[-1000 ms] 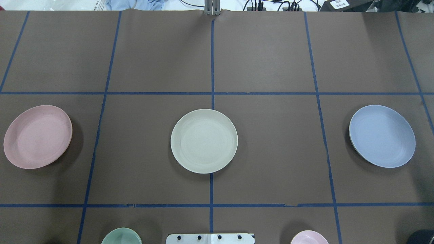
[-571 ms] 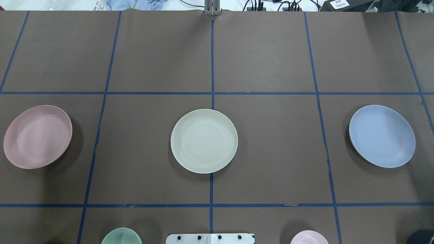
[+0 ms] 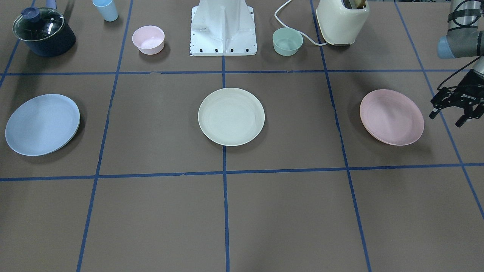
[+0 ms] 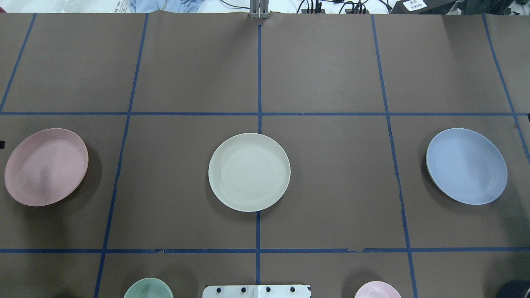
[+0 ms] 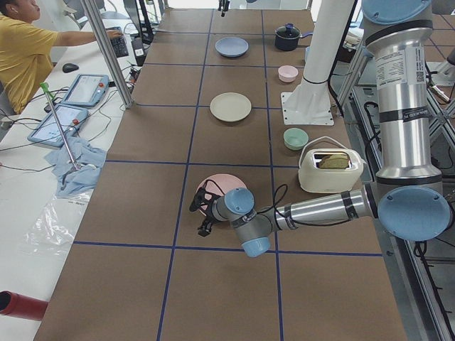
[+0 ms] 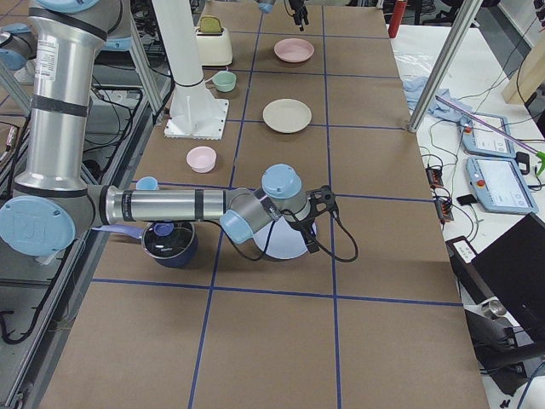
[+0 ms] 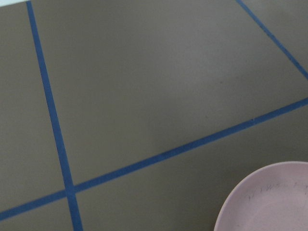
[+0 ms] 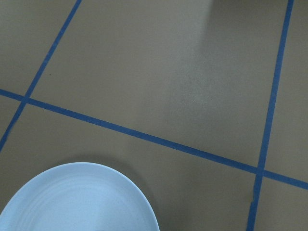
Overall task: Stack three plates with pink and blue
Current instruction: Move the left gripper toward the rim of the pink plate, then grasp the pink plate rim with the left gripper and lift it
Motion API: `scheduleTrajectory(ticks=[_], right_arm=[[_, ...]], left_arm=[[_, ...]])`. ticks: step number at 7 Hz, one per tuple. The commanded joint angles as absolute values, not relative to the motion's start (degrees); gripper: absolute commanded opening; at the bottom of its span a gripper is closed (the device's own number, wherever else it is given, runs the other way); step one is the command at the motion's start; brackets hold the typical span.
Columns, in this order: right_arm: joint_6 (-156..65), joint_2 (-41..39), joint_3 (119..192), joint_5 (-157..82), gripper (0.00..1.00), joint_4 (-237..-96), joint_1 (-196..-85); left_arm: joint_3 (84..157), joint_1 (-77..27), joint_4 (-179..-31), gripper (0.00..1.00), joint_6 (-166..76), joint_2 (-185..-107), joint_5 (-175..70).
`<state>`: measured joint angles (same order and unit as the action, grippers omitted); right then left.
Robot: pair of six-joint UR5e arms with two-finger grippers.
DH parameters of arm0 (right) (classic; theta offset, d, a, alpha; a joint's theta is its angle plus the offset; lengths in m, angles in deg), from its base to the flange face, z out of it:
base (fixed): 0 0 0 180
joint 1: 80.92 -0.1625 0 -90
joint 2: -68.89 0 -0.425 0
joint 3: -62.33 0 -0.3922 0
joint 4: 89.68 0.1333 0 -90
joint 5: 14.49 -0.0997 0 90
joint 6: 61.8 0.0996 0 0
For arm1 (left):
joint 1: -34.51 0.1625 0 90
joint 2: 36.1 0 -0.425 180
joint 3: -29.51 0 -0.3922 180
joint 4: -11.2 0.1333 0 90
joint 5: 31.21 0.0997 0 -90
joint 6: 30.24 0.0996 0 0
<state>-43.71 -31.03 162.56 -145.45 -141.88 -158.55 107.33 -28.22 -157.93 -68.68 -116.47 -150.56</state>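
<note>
Three plates lie apart in a row on the brown table. The cream plate (image 3: 231, 116) (image 4: 249, 171) is in the middle. The pink plate (image 3: 391, 116) (image 4: 45, 166) is on my left side and the blue plate (image 3: 42, 124) (image 4: 466, 165) on my right. My left gripper (image 3: 447, 118) hovers open and empty just outside the pink plate's outer rim; the left wrist view shows that rim (image 7: 269, 202). My right gripper (image 6: 319, 217) hangs over the blue plate's (image 8: 82, 199) outer edge; it is open.
Near the robot base (image 3: 223, 28) stand a small pink bowl (image 3: 148, 39), a small green bowl (image 3: 287, 41), a cream toaster (image 3: 342, 20), a lidded dark pot (image 3: 43, 32) and a blue cup (image 3: 105, 9). Blue tape lines grid the table.
A dark tip of my left gripper now shows at the overhead view's left edge by the pink plate, and a shadow has spread over that plate. The plates have not moved.
</note>
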Motion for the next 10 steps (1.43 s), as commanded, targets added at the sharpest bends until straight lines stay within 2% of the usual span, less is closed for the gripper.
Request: scheduleTrajectory(ticks=[1,2,3,4,5,10], right_arm=[[-43.4,-31.0,162.4,-145.5,1.0,-141.7,-158.4],[-43.4,-31.2,162.5,-145.5,1.0,-141.6,-158.4],[-43.6,-31.3,162.4,-145.5,1.0,-141.6,-158.4],[-43.6,-31.3,162.4,-145.5,1.0,-141.6,-158.4],[-43.6,-31.4,162.4,-145.5,1.0,-141.6,-158.4],[-43.6,-31.7,162.4,-145.5,1.0,-139.9,-158.4]], left_arm=[[106.7,-21.9,-159.0,1.0,-74.5,-116.0,-144.7],[106.7,-19.3,-159.0,0.98,-75.8,-116.0,-143.2],[106.7,-17.9,-159.0,0.88,-75.7,-116.0,-142.6],[106.8,-17.6,-159.1,0.49,-75.6,-116.0,-142.7],[106.8,-17.6,-160.3,0.02,-75.6,-115.9,-142.7],[114.0,-21.5,-157.5,0.0,-75.2,-115.6,-152.7]])
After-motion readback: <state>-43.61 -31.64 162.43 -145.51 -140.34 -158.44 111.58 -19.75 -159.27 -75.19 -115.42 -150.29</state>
